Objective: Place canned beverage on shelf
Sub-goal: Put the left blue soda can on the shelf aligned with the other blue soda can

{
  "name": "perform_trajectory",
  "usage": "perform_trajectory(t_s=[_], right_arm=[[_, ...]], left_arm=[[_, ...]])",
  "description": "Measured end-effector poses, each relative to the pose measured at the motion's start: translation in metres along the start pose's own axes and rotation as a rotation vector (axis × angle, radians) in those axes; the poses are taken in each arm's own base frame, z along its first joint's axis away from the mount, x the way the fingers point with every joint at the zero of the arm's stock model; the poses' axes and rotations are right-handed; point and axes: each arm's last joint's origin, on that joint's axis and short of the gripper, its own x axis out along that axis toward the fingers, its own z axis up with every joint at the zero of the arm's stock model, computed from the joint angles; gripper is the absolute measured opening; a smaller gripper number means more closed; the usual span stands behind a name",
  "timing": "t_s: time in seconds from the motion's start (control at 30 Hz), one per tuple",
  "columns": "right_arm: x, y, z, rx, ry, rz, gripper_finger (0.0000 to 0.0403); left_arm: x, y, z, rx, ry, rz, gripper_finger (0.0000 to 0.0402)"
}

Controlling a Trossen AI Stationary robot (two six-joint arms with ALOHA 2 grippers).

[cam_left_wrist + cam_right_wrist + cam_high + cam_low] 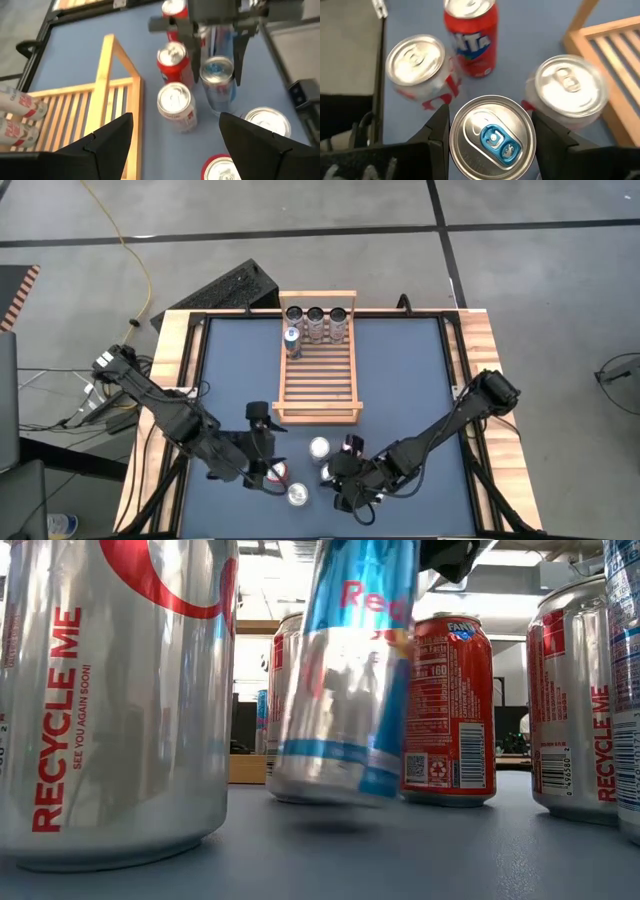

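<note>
Left gripper (pixel 262 442): near the front of the table, left of centre, reaching inward; its fingers stand apart and empty, with no can between them, apparently waiting.
Left arm pose: runs from the table's left edge inward and forward, wrist turned toward the cans.
Loose cans (pixel 297 495): several stand clustered at the front of the table between the two grippers, presumably staged as stock for the rack; among them a red can (pixel 471 37) and silver cans (pixel 417 62) on either side.
Blue-and-silver can (pixel 492 137): held between the right gripper's fingers, one dark finger on each side of its body just below the rim; in the low view (pixel 350 670) it hangs tilted and clear of the table, a shadow beneath it.
Right gripper (pixel 490 135): partly closed around that can, gripping from above so the can can be carried upright.
Right arm pose: extends from the table's right edge down toward the front centre, wrist bent over the cluster.
Shelf (pixel 318 375): the slatted wooden rack lies at the middle of the table, beyond the cans; four cans already sit at its far end, nearer slats free.
Step in hand: judged a lift, with carriage to the shelf yet to come.
</note>
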Motion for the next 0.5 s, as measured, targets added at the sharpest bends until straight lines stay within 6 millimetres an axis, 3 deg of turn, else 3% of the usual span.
perform_trajectory(t_s=[0.17,0.5], right_arm=[[0.000,-0.002,-0.001,0.049,0.004,-0.025,0.0182],[-0.011,-0.002,0.008,0.092,0.036,-0.080,0.0182]], left_arm=[[0.018,-0.012,-0.006,0.036,0.046,0.018,0.0286],[0.010,-0.015,-0.005,0.002,-0.008,0.089,0.0286]])
